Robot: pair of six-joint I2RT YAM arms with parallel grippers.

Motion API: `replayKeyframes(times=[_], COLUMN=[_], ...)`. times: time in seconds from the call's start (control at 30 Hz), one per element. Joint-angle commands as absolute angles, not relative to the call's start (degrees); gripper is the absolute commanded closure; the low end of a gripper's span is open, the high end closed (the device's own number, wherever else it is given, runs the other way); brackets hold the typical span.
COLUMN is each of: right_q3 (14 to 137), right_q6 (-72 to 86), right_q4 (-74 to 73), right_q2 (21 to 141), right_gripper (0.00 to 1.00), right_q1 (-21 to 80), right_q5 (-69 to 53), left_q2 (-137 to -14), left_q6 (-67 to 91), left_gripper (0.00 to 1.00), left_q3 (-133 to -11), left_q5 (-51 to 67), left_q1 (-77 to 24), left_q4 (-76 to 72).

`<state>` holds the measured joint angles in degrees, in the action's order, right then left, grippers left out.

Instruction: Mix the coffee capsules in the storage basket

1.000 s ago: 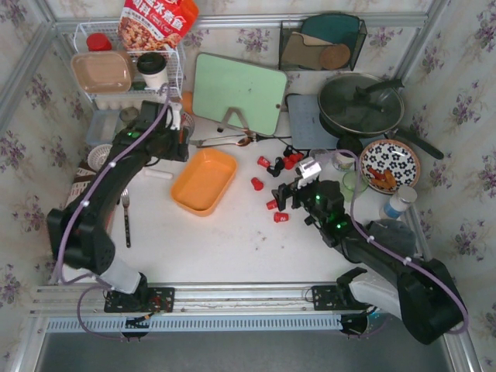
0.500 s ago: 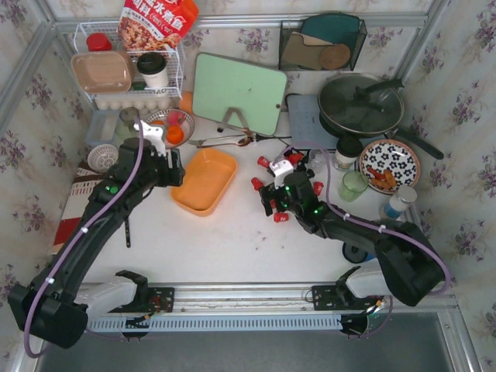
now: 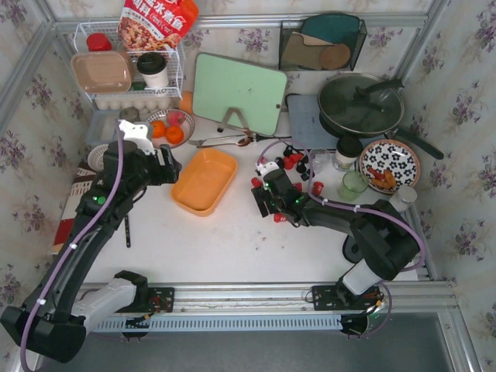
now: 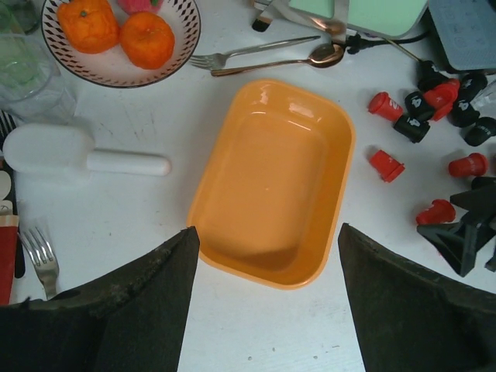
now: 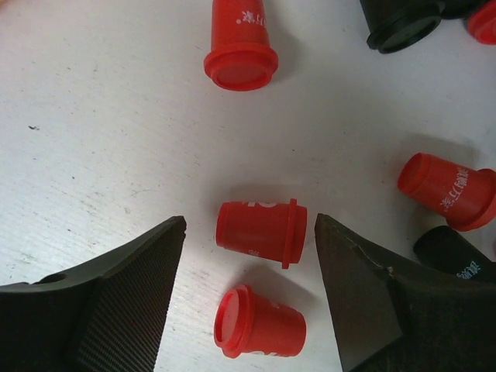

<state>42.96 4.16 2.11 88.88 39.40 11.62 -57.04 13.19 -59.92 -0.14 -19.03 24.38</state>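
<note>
White tabletop (image 3: 217,248), floral walls. Coffee capsules (image 3: 291,163) all lie on the table right of the storage basket (image 3: 203,182), which is unmoved. Right gripper (image 5: 249,225) has shifted left; jaws apart, straddling one sideways red capsule (image 5: 260,231), not touching. Left gripper (image 4: 267,232) has drawn nearer; jaws apart high up beside the basket's left side.

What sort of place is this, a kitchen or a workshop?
Most likely a kitchen counter, perhaps a staged one: a dark lidded frying pan, a pale green plastic cutting board propped up, and a patterned ceramic bowl holding round oranges.
</note>
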Motion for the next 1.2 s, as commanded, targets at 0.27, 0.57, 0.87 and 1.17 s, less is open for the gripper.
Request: replayKeyframes(times=[0.27, 0.57, 0.87, 1.17], right_q3=[45.92, 46.43, 46.45, 50.08], right_q6=[9.61, 10.26, 10.89, 10.92], right_q4=[-2.29, -3.44, -4.30, -6.15], right_q2=[92.65, 92.10, 90.04, 86.93], right_gripper=[0.31, 0.42, 0.66, 0.76], right_q1=[39.64, 39.87, 39.99, 41.05], right_q5=[15.64, 15.62, 15.38, 14.43], left_q2=[-52.15, -51.40, -51.08, -50.85], left_q6=[14.99, 15.20, 15.29, 15.36], left_gripper=[0.25, 0.25, 0.25, 0.25], left_q3=[-58.80, -58.45, -58.34, -58.27], left_q5=[1.85, 2.09, 2.02, 2.02], left_q1=[-18.54, -18.54, -18.54, -18.54], left_q4=[22.59, 22.32, 22.24, 22.32])
